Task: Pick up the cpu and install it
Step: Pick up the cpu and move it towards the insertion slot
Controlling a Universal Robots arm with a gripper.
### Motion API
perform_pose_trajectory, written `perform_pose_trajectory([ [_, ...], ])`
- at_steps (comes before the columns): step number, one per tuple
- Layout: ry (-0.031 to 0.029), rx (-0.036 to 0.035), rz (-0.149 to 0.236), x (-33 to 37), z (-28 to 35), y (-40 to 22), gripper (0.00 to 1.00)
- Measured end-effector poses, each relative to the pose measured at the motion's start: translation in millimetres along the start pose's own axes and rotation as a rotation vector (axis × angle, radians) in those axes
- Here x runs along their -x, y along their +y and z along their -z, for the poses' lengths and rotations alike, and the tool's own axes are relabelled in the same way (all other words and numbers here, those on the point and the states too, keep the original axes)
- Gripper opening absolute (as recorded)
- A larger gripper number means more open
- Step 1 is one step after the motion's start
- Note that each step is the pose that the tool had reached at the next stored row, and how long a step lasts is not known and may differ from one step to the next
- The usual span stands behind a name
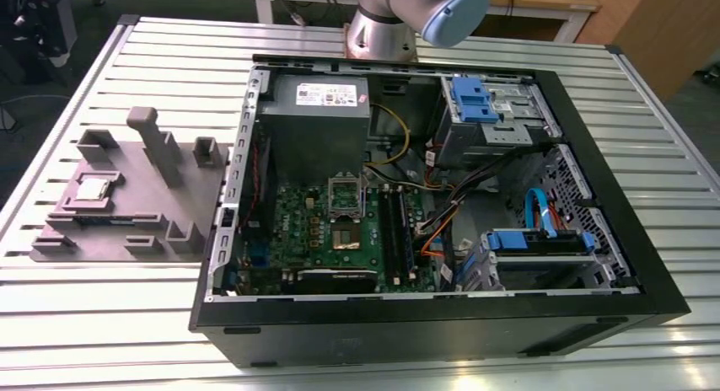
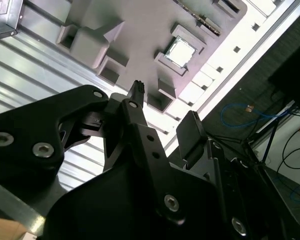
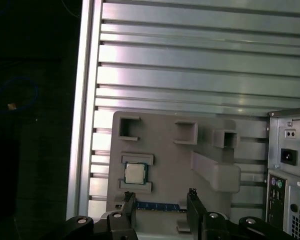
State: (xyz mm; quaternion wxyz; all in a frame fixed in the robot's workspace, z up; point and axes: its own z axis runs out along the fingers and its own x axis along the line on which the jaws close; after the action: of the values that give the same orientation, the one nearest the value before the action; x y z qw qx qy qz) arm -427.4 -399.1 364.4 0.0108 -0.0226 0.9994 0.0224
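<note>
The cpu (image 1: 93,189), a small silvery square chip, lies flat in a pocket of a grey holder block (image 1: 147,201) on the slatted table, at the exterior view's left of the open computer case. Both wrist views look down on the cpu (image 2: 181,51) (image 3: 135,173) from well above. My gripper (image 3: 160,197) (image 2: 165,107) hangs over the holder block (image 3: 165,145), a short way off the chip. It is open and nothing is between its black fingers (image 3: 129,199). Inside the case, the green board (image 1: 337,235) carries a silvery socket frame (image 1: 346,191).
A strip-shaped board (image 3: 157,205) lies in the holder beside the chip, and several raised posts (image 1: 155,142) stand on it. The case holds a grey box with a label (image 1: 319,113), blue drive cages (image 1: 484,100) and cables. The table edge (image 3: 85,125) drops off past the holder.
</note>
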Motion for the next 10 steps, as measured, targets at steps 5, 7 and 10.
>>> perform_pose_trajectory([
  [5, 0.0128, 0.0009, 0.015, -2.2, -8.8, -2.3, 0.53],
  [7, 0.013, 0.0008, 0.015, -5.4, -12.4, -2.5, 0.53],
  [10, 0.0123, -0.0001, 0.003, -9.8, -17.7, -2.5, 0.53],
])
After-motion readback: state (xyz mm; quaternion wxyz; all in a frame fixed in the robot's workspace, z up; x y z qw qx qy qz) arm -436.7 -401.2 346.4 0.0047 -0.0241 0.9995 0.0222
